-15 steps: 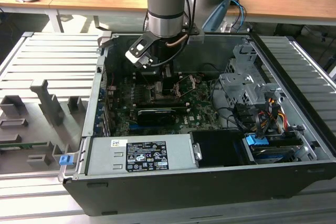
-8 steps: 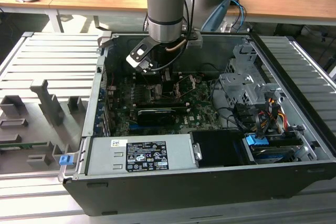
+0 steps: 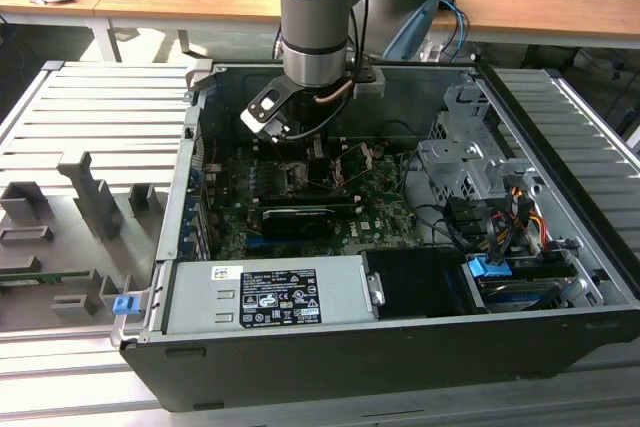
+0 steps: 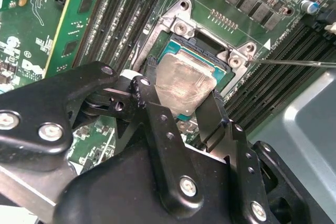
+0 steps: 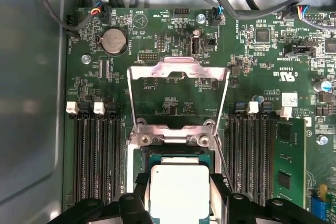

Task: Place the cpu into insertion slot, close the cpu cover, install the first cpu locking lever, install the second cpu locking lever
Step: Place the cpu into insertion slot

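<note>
I find the gripper (image 4: 182, 85) clenched on the cpu (image 4: 184, 74), with 1 finger (image 4: 157, 119) against each of 2 opposite edges. The cpu lies flat over the insertion slot (image 4: 209, 45) on the green motherboard (image 5: 157, 40); I cannot tell whether it is fully seated. In the first wrist view, the cpu cover (image 5: 178, 69) stands swung open beyond the slot.

Near edge of the cpu (image 5: 179, 182) behind the claw (image 5: 181, 198), insertion slot (image 5: 157, 155) largely beneath both.
</note>
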Motion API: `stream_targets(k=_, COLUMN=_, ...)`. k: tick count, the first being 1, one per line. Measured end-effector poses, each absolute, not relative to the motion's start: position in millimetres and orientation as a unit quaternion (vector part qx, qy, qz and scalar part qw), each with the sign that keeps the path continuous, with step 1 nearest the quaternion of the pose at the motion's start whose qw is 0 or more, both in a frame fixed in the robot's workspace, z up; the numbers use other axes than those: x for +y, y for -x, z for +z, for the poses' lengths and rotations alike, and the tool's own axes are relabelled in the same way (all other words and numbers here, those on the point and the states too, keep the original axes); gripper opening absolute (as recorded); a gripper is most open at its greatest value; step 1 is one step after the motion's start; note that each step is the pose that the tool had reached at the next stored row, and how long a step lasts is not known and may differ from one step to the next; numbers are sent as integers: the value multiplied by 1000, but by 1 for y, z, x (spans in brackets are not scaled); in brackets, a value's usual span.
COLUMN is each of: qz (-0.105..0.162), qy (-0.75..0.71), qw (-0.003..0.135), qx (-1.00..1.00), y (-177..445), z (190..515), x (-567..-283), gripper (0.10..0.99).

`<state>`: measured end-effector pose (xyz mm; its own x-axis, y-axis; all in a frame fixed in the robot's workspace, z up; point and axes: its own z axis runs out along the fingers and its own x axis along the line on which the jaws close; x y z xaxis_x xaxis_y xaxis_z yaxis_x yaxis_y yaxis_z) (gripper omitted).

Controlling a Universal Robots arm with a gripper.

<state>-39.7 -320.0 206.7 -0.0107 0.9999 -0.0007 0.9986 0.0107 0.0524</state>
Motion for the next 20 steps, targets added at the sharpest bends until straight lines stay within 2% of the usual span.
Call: stream_targets(k=20, qz=18, qy=-705, qw=19, qx=708, y=39, z=201, x=-317, gripper=557)
